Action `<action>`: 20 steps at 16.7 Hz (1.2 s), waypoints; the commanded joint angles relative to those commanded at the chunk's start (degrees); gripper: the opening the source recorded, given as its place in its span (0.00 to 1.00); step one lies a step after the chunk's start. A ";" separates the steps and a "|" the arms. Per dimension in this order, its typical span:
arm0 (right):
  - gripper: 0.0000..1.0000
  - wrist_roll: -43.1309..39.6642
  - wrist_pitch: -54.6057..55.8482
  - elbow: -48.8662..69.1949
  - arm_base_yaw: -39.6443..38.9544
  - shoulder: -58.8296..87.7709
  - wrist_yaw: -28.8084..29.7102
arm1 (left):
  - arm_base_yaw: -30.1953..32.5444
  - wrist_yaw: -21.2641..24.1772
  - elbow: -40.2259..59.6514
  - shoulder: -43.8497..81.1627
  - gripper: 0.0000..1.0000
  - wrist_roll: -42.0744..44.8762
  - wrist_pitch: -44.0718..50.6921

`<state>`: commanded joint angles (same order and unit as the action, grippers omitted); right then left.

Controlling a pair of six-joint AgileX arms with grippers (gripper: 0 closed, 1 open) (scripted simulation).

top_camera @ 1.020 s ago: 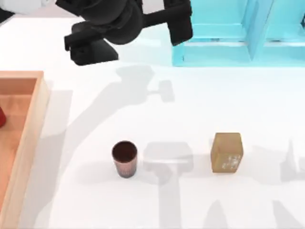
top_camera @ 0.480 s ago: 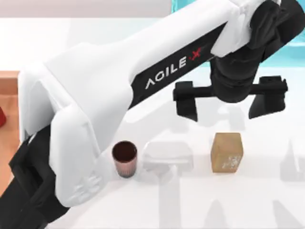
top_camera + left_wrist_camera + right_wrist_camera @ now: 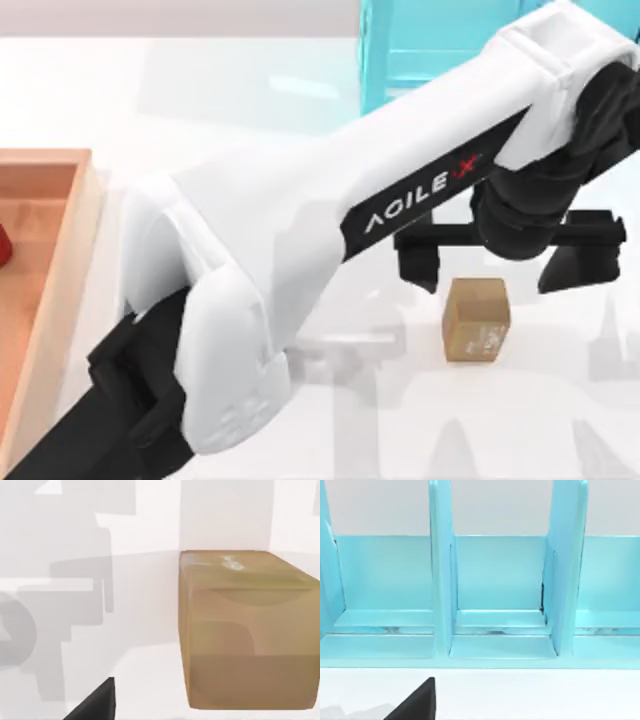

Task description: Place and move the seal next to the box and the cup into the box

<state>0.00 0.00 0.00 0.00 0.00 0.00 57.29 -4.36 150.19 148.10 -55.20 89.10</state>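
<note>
Seal (image 3: pixel 476 319) stands on the white worktop (image 3: pixel 560 420) toward the right side, upright and untouched, its marked face showing; in the left wrist view it (image 3: pixel 247 630) sits close ahead. Just beyond it hangs the left gripper (image 3: pixel 510 262), fingers (image 3: pixel 418 262) spread wide, one on each side of the block's far edge and apart from it. The left arm (image 3: pixel 300 270) stretches across the worktop from the near left. At the left edge lies the box (image 3: pixel 62 290), well apart from the seal.

Farther back stands a turquoise shelf frame (image 3: pixel 495 590), which the right wrist view faces; I cannot tell the state of the right gripper's fingers.

The likely risk is that a descent slightly off centre lets one finger land on the block's top or knock it over.
</note>
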 joint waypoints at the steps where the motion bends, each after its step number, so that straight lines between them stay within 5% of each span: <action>1: 1.00 0.00 0.00 0.00 0.00 0.00 0.00 | 0.00 0.00 0.00 0.00 1.00 0.00 0.00; 12: 1.00 0.00 0.00 0.00 0.00 0.00 0.00 | -0.84 0.02 -20.13 -1.86 1.00 0.83 -18.31; 17: 1.00 0.00 0.00 0.00 0.00 0.00 0.00 | -0.85 0.02 -21.81 -1.92 1.00 0.84 -19.97; 20: 1.00 0.00 0.00 0.00 0.00 0.00 0.00 | -0.85 0.02 -21.81 -1.92 0.77 0.84 -19.97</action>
<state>0.00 0.00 0.00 0.00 0.00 0.00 56.43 -4.34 128.37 146.19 -54.36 69.13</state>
